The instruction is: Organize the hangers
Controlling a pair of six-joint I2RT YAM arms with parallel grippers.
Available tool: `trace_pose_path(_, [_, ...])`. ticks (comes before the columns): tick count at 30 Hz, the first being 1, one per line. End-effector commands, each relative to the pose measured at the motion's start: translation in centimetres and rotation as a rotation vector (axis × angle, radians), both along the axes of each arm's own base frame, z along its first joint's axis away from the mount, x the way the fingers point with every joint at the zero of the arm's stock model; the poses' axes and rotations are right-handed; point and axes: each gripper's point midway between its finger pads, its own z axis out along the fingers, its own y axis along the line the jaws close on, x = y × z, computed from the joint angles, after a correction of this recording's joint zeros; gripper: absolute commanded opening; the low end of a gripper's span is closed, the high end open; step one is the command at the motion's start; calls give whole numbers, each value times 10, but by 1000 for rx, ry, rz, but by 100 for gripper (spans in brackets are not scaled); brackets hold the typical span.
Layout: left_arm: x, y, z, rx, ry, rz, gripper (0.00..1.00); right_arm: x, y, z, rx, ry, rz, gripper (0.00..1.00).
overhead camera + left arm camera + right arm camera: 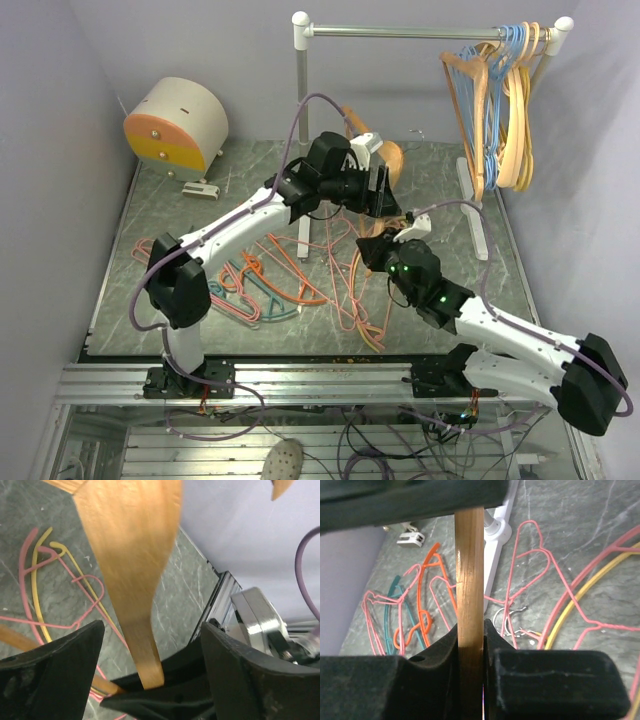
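- Jaws: right gripper (470,630) pinched tight on the wooden hanger (469,570), gripping its thin edge. Left gripper (152,625) is spread wide with the broad arm of the hanger between its fingers, probably clear of both pads, though that view is blurred.
- Long axis, right wrist view: 6 to 12 o'clock, straight out of the jaws.
- Top view: left gripper sits just at 12 o'clock of right, and right has just taken over from left.
- Rail (430,32) lies at 1 o'clock; thin hangers (250,300) lie at 8 o'clock on the table (160,210).

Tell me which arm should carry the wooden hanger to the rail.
Right, probably: the right hand is clamped on the wooden hanger, while the left hand stands open around it.
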Motion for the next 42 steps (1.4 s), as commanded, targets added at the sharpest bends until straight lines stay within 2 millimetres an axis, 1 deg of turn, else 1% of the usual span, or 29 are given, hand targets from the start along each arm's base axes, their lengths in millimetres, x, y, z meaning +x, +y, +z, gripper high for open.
trace_pose_path(1, [-19, 23, 45, 73, -173, -70, 100, -8, -12, 14, -109, 5, 16, 0])
trace_pose_path(2, [-21, 29, 50, 114, -223, -74, 98, -10, -15, 13, -142, 19, 15, 0])
trace_pose_path(4, [-25, 44, 67, 182, -332, -82, 98, -10, -21, 21, -197, 26, 10, 0])
trace_pose_path(6, [-30, 61, 87, 235, -449, -112, 98, -12, -27, 24, -243, 32, 8, 0])
trace_pose_path(8, [-38, 83, 109, 294, -581, -159, 98, -14, -31, 30, -282, 32, 13, 0])
trace_pose_path(9, [-44, 99, 120, 335, -640, -177, 98, -14, -33, 34, -299, 30, 13, 0])
trace_pose_path(10, [-45, 113, 131, 372, -701, -173, 98, -14, -34, 37, -318, 31, 9, 0])
trace_pose_path(11, [-42, 128, 145, 409, -756, -131, 98, -13, -37, 42, -330, 29, -3, 0])
trace_pose_path(12, [-38, 144, 159, 444, -806, -69, 98, -12, -39, 47, -348, 22, -16, 0])
trace_pose_path(13, [-33, 161, 178, 461, -839, 26, 98, -11, -40, 52, -368, 13, -24, 0])
trace_pose_path(15, [-14, 197, 213, 486, -870, 287, 98, -7, -43, 64, -416, -9, -47, 0])
trace_pose_path(16, [1, 229, 233, 519, -863, 512, 98, -4, -44, 72, -439, -21, -59, 0])
trace_pose_path(17, [6, 248, 251, 495, -859, 660, 98, -1, -44, 78, -464, -30, -70, 0])
trace_pose_path(18, [12, 280, 262, 536, -844, 852, 98, 2, -42, 88, -483, -47, -75, 0])
trace_pose_path(19, [16, 304, 270, 548, -829, 983, 98, 7, -41, 99, -502, -61, -86, 0])
trace_pose_path(20, [21, 328, 276, 542, -805, 1090, 98, 11, -40, 105, -528, -63, -98, 0])
trace_pose_path(22, [29, 367, 280, 514, -757, 1214, 98, 20, -36, 122, -565, -85, -111, 0])
trace_pose_path(23, [31, 383, 280, 497, -731, 1263, 98, 25, -33, 127, -583, -89, -120, 0])
trace_pose_path(25, [33, 406, 278, 483, -701, 1309, 98, 32, -29, 139, -599, -108, -132, 0])
trace_pose_path(26, [32, 415, 276, 490, -691, 1331, 98, 34, -27, 148, -597, -120, -136, 0])
trace_pose_path(31, [29, 435, 264, 553, -677, 1374, 98, 48, -13, 171, -599, -166, -136, 0])
trace_pose_path(33, [26, 450, 260, 572, -653, 1450, 98, 54, -6, 179, -599, -183, -134, 0])
trace_pose_path(36, [26, 463, 255, 603, -641, 1505, 98, 66, 5, 187, -629, -194, -122, 0])
trace_pose_path(39, [27, 464, 253, 602, -636, 1495, 98, 78, 21, 188, -638, -202, -100, 0])
trace_pose_path(42, [27, 464, 251, 605, -637, 1488, 98, 90, 28, 189, -634, -199, -104, 0])
